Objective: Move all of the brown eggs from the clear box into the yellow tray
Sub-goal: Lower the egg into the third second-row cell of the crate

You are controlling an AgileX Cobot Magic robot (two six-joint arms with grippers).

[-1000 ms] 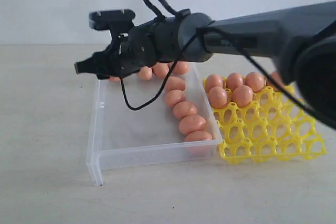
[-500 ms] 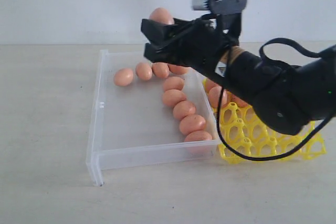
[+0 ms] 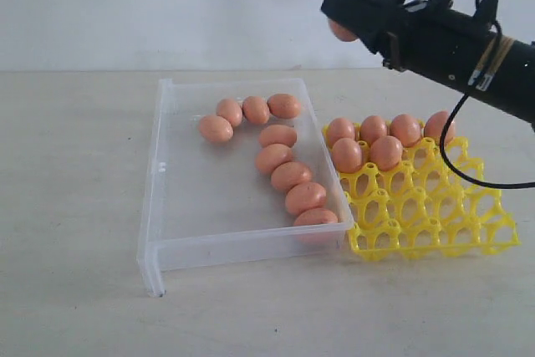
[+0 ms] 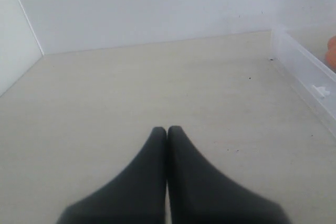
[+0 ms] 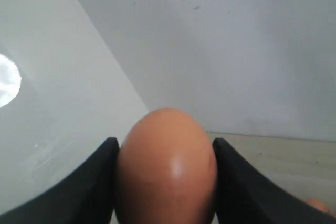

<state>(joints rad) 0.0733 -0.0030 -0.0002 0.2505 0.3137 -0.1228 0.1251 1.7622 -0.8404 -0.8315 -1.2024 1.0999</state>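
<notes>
My right gripper (image 3: 351, 14) hangs high above the back of the yellow tray (image 3: 435, 223), shut on one brown egg (image 3: 344, 29); that egg (image 5: 167, 169) fills the space between the black fingers (image 5: 239, 182). Several brown eggs (image 3: 290, 175) lie in a curved row in the clear box (image 3: 167, 240). More eggs (image 3: 373, 141) sit in the back cups of the tray. My left gripper (image 4: 167, 129) is shut with nothing in it, well above bare table, the box wall (image 4: 310, 80) off to its side. The exterior view does not show it.
The tray stands right against the clear box's right wall. The tray's front rows of cups (image 3: 418, 215) hold nothing. The front left of the box floor (image 3: 201, 198) is bare. A white wall (image 3: 167, 6) backs the table.
My right gripper lifted an egg out of the box and swung right and up, from over the box's back to above the tray. One egg at the row's left end shifted slightly.
</notes>
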